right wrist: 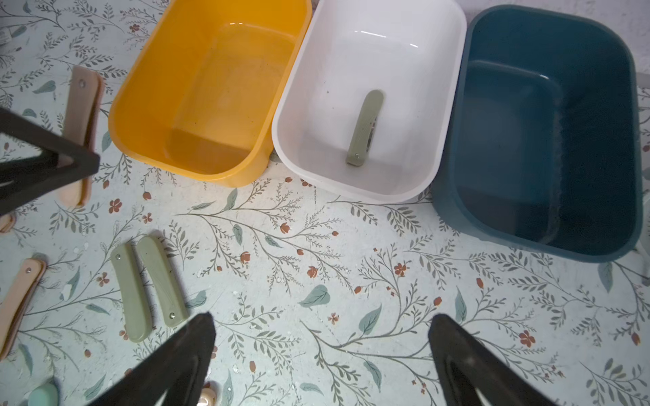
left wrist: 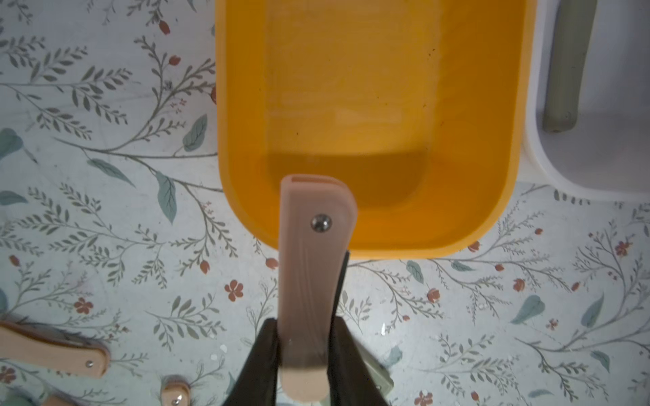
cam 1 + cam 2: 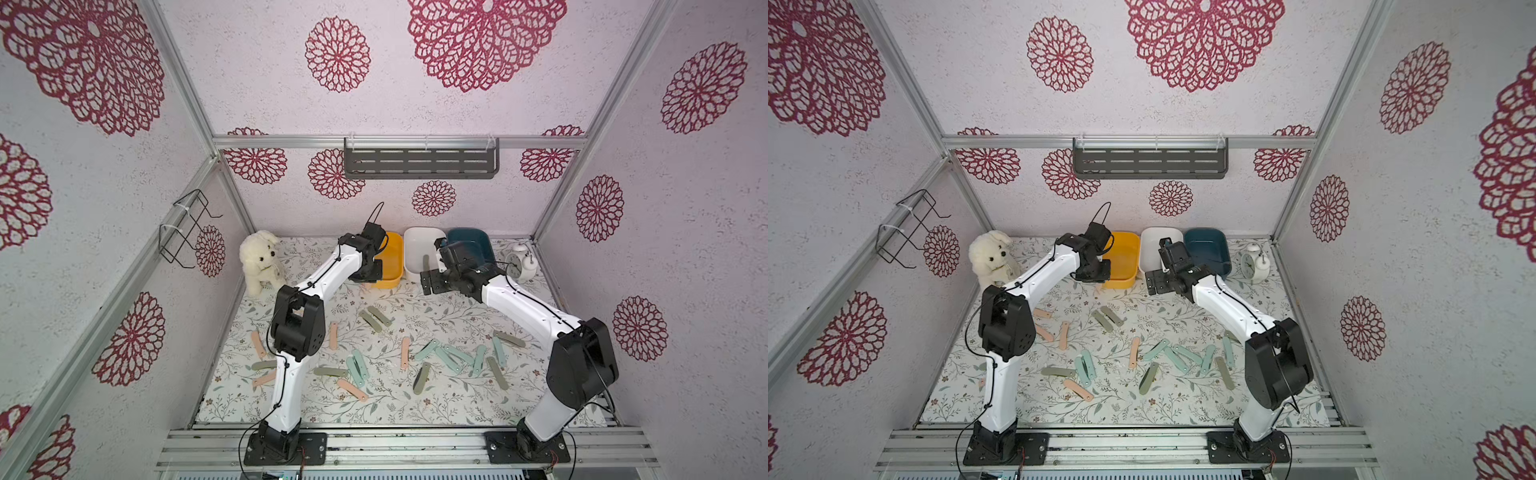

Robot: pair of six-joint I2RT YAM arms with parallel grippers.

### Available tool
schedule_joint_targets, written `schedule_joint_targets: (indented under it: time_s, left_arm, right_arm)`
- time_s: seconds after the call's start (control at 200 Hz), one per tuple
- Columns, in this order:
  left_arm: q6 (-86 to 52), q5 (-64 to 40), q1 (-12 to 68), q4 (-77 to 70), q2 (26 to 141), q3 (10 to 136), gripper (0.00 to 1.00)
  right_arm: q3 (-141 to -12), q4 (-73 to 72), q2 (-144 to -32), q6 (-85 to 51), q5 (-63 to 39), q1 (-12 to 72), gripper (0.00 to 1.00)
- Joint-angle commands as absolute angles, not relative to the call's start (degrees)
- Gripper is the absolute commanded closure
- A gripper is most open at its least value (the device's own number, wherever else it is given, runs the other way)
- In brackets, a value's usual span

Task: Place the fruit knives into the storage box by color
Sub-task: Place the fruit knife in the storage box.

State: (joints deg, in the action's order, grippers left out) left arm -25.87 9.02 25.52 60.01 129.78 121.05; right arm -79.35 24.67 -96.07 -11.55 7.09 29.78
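My left gripper (image 2: 305, 327) is shut on a peach-pink fruit knife (image 2: 316, 263). Its free end reaches over the near rim of the yellow storage box (image 2: 225, 105), whose floor is bare. The white box (image 1: 288, 116) holds one olive knife (image 1: 364, 126), and the dark teal box (image 1: 453, 140) shows nothing inside. My right gripper (image 1: 322, 330) is open above the mat in front of the white box, with nothing between its fingers. Pink (image 3: 333, 336), olive (image 3: 376, 318) and mint (image 3: 449, 357) knives lie scattered on the floral mat.
A plush dog (image 3: 259, 259) sits at the mat's back left and a white alarm clock (image 3: 519, 262) at the back right. A grey slotted shelf (image 3: 419, 160) hangs on the back wall, and a wire rack (image 3: 187, 228) on the left wall.
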Motion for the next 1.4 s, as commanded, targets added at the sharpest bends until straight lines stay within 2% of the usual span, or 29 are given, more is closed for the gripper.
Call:
schedule_joint_targets:
  time_s: [0.0,0.23,0.605,0.766,0.916,1.041,1.241,1.396]
  left_arm:
    - [-22.9,13.3,25.8,63.3,134.3,130.3,0.9]
    - [-21.9,13.7,25.6,63.6,143.2,140.0,0.9]
    - [-22.6,15.0,25.0,55.4,148.1,140.4,0.9]
    - [-21.6,15.1,24.9,53.6,150.9,142.9,0.86]
    - [-22.1,19.6,24.8,49.5,152.5,143.1,0.86]
    - [-22.7,19.5,24.7,45.7,153.6,143.1,0.84]
    - [-23.2,17.5,24.7,43.6,154.5,144.0,0.66]
    - [-23.4,16.9,24.7,44.8,152.4,144.0,0.47]
  right_arm:
    - [-80.8,23.8,-96.5,-10.2,5.4,28.9,0.01]
    - [-80.1,22.5,-97.2,-10.5,4.0,28.5,0.01]
    - [-78.5,21.3,-98.4,-11.3,2.8,28.6,0.01]
    - [-76.8,20.5,-97.9,-11.6,2.9,28.6,0.01]
    - [-75.4,20.0,-97.5,-12.0,3.5,28.5,0.01]
    - [-75.0,19.7,-97.4,-12.3,3.2,28.4,0.01]
    - [-74.7,19.2,-97.2,-12.4,2.5,28.4,0.01]
    - [-74.4,18.9,-97.3,-12.3,1.4,28.6,0.01]
